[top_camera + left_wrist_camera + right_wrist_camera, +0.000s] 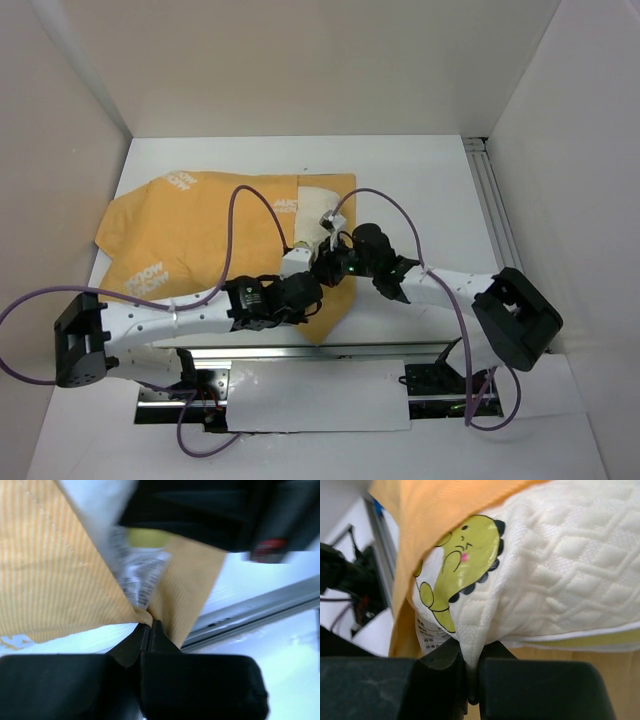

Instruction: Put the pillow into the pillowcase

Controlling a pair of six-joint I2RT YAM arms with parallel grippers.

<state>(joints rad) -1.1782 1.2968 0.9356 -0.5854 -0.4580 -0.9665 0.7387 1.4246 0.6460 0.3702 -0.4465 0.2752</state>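
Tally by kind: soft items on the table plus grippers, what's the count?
pillow: 1
pillowcase: 1
grippers: 2 (left gripper pinching a pillowcase corner, right gripper pinching a pillow corner)
Total: 4

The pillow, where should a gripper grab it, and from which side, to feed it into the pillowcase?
Grip the pillow at the corner by the green dinosaur print, where the quilted cover pinches flat; the body looks too thick. Come from the open end of the pillowcase, since orange cloth covers most of it. The right gripper is shut on that corner.
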